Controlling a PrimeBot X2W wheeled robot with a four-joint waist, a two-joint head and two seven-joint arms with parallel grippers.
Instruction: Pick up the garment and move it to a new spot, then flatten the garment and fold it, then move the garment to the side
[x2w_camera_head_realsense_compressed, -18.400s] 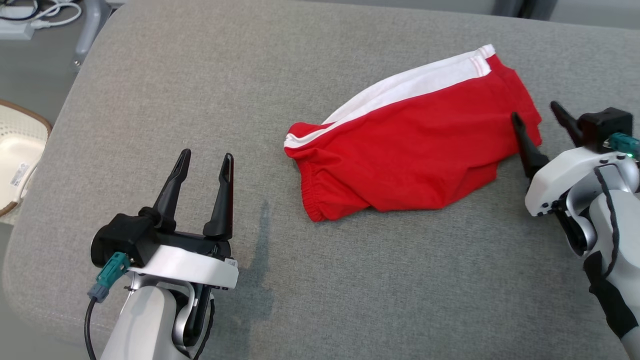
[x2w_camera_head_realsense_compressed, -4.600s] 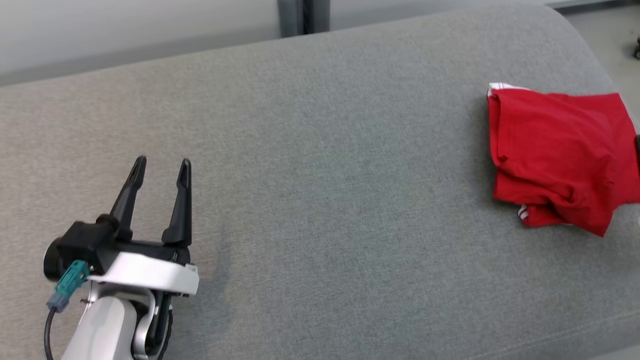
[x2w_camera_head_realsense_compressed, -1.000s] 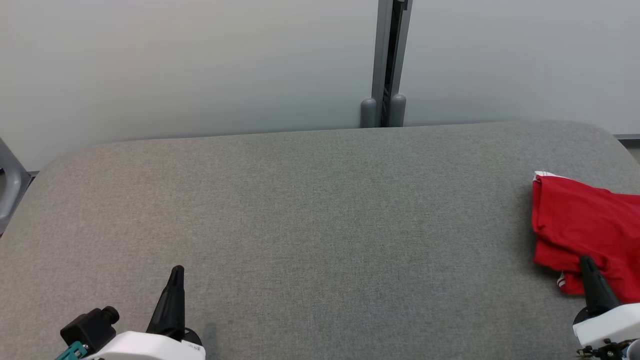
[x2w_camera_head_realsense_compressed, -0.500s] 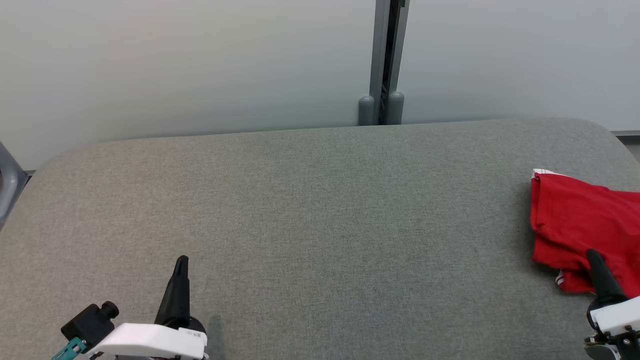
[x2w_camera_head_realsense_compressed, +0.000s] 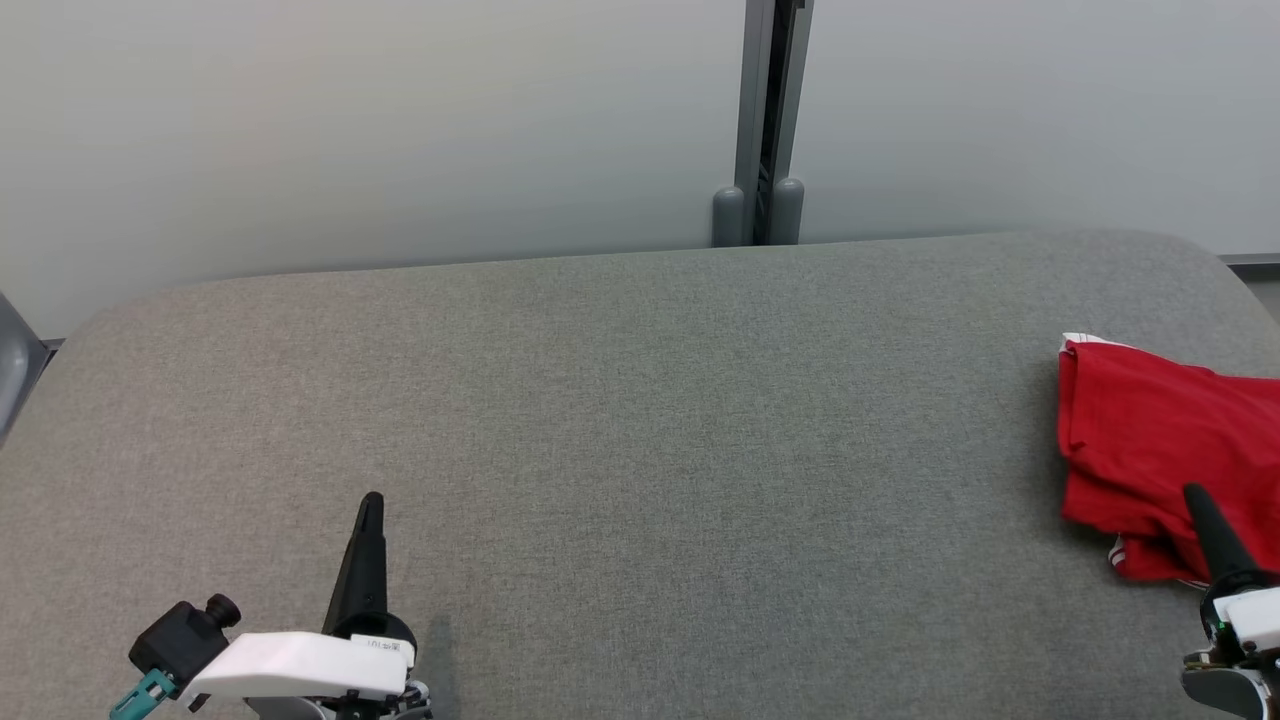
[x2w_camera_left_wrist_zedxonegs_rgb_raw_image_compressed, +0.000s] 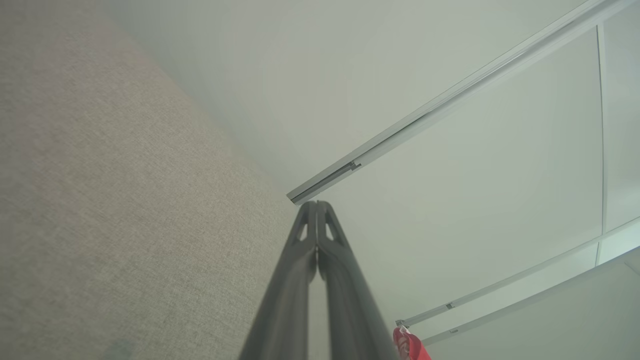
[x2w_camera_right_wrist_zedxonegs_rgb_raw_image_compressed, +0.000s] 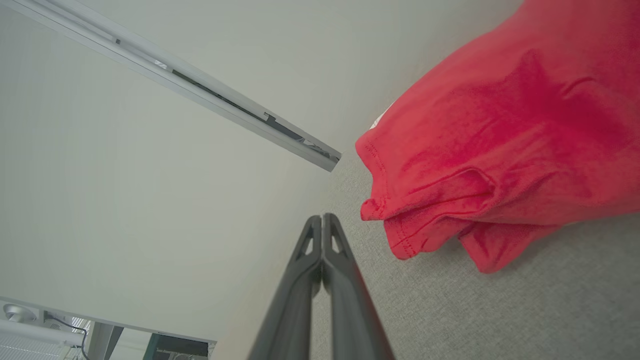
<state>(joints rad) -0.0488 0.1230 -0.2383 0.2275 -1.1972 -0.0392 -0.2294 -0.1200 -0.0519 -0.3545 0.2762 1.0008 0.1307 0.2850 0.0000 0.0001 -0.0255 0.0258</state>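
The garment (x2w_camera_head_realsense_compressed: 1165, 445), red with a white trim, lies folded in a loose bundle at the right edge of the grey padded table (x2w_camera_head_realsense_compressed: 640, 450); it is partly cut off by the head view's right border. In the right wrist view the garment (x2w_camera_right_wrist_zedxonegs_rgb_raw_image_compressed: 500, 145) lies just right of my right gripper (x2w_camera_right_wrist_zedxonegs_rgb_raw_image_compressed: 322, 216), whose fingers are pressed together with nothing between them. In the head view that right gripper (x2w_camera_head_realsense_compressed: 1192, 492) stands at the garment's near edge. My left gripper (x2w_camera_head_realsense_compressed: 371, 497) is shut and empty at the lower left, far from the cloth, with its tips (x2w_camera_left_wrist_zedxonegs_rgb_raw_image_compressed: 317, 203) touching.
A pale wall with a grey vertical post (x2w_camera_head_realsense_compressed: 760, 120) runs behind the table. The table's rounded far corners show at left and right. A broad stretch of grey surface lies between the two grippers.
Both grippers have risen slightly in the head view, the left one more. The camera has tilted a little, shifting the table and garment. The garment lies as before.
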